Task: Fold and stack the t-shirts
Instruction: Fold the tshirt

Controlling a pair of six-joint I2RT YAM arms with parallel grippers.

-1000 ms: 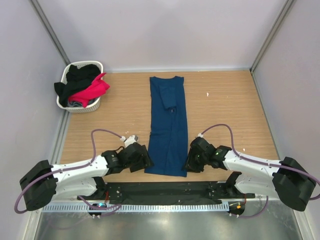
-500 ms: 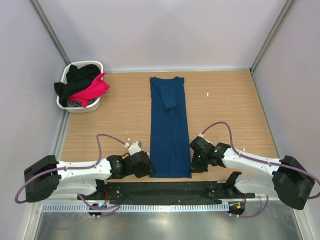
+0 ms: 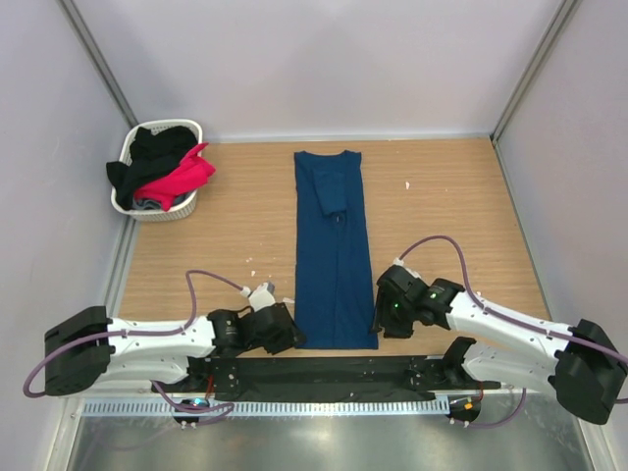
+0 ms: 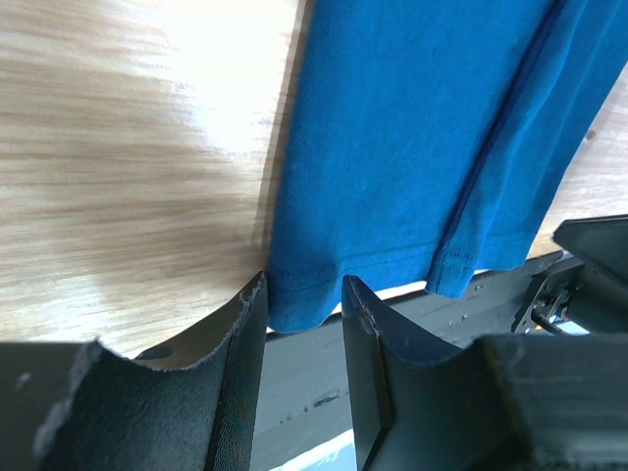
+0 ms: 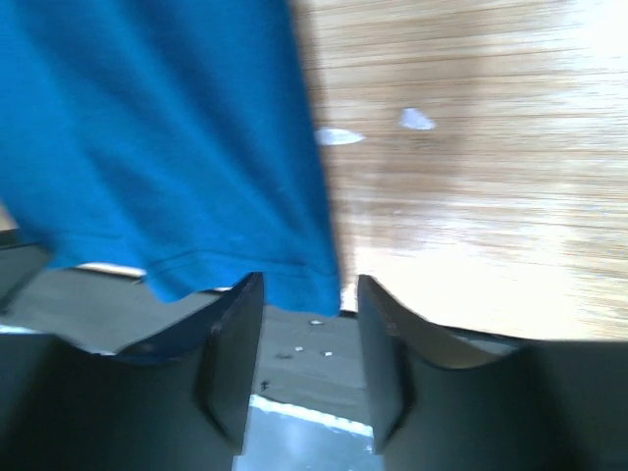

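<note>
Navy t-shirt [image 3: 334, 265], long strip: lies flat on wood table [image 3: 216, 226]. Left gripper [image 4: 304, 285]: straddles near hem corner, partly open, nothing pinched. Right gripper [image 5: 309, 283]: same, opposite corner.

wooden table [image 3: 442, 196] bears navy t-shirt [image 3: 334, 265] and basket [image 3: 157, 211].

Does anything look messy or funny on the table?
Yes. In the far left corner, the black t-shirt and the pink t-shirt are bunched up and spill over the rim of the white basket. The blue t-shirt lies straight and flat. A few small white specks dot the wood.
</note>
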